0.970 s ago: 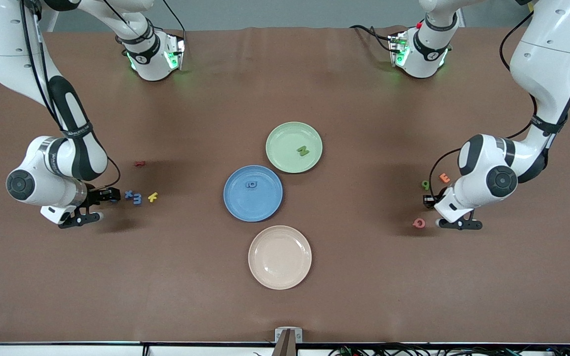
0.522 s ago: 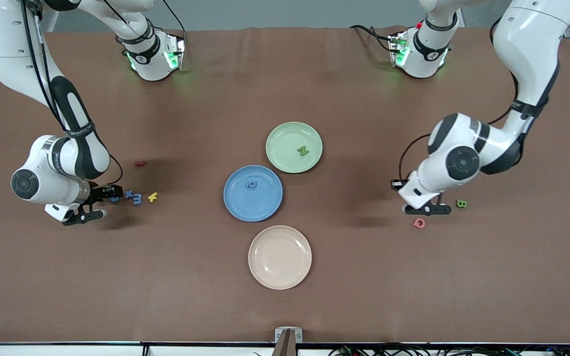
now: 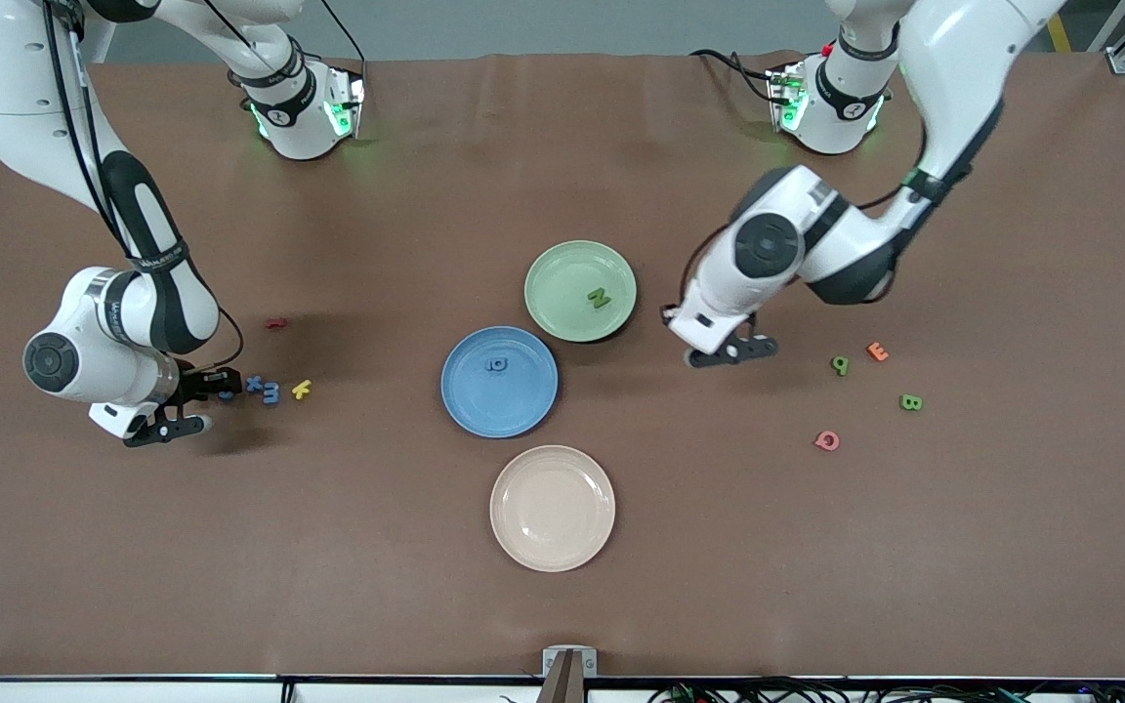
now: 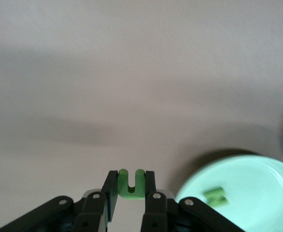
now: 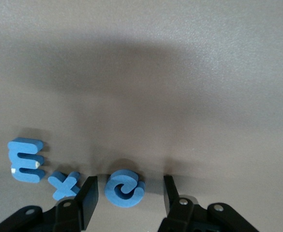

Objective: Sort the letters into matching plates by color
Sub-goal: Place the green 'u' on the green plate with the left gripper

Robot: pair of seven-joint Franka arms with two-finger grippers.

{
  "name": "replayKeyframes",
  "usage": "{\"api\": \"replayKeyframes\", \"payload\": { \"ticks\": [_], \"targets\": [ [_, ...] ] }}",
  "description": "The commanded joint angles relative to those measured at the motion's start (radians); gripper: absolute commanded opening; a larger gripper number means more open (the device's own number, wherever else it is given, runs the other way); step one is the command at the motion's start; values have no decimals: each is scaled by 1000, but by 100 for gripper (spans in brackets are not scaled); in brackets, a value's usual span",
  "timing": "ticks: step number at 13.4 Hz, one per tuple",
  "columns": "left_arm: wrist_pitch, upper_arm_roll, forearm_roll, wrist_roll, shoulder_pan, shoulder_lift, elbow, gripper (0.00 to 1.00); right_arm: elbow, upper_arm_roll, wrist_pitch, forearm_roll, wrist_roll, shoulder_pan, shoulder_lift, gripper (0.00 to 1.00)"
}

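Left gripper (image 4: 130,195) pinches a green letter (image 4: 131,184) near the green plate (image 3: 553,264), for dropping in; right gripper (image 5: 130,193) straddles a blue letter (image 5: 124,188), fingers apart.

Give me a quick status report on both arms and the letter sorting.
Left tool shut on green letter, beside green plate. Right tool open around blue letter on the table. Blue plate holds one blue letter. Nothing in the way.

High front camera faces robots; wrist cameras look close at table (image 3: 816,547).
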Motion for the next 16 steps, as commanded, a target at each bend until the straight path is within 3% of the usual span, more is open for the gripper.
{"api": "replayKeyframes", "payload": {
  "ticks": [1, 6, 10, 13, 14, 15, 16],
  "targets": [
    [13, -1, 10, -147, -75, 33, 17, 0, -8, 13, 17, 7, -11, -12, 3, 57],
    [113, 10, 16, -402, -218, 117, 66, 0, -6, 13, 17, 7, -11, -12, 3, 33],
    [163, 115, 16, -499, -355, 145, 88, 2, -6, 13, 19, 7, -9, -12, 3, 19],
    [163, 159, 16, -545, -412, 192, 142, 27, -2, 13, 6, 7, -6, -7, 2, 16],
    [163, 159, 15, -554, -412, 203, 155, 42, 0, 15, 0, 7, 1, -4, -9, 16],
    [163, 159, 15, -568, -412, 205, 162, 75, 10, 15, -47, 7, 6, 5, -27, 16],
    [160, 160, 16, -568, -409, 199, 165, 100, 39, 15, -105, 6, 11, 8, -41, 16]
  ]
}}
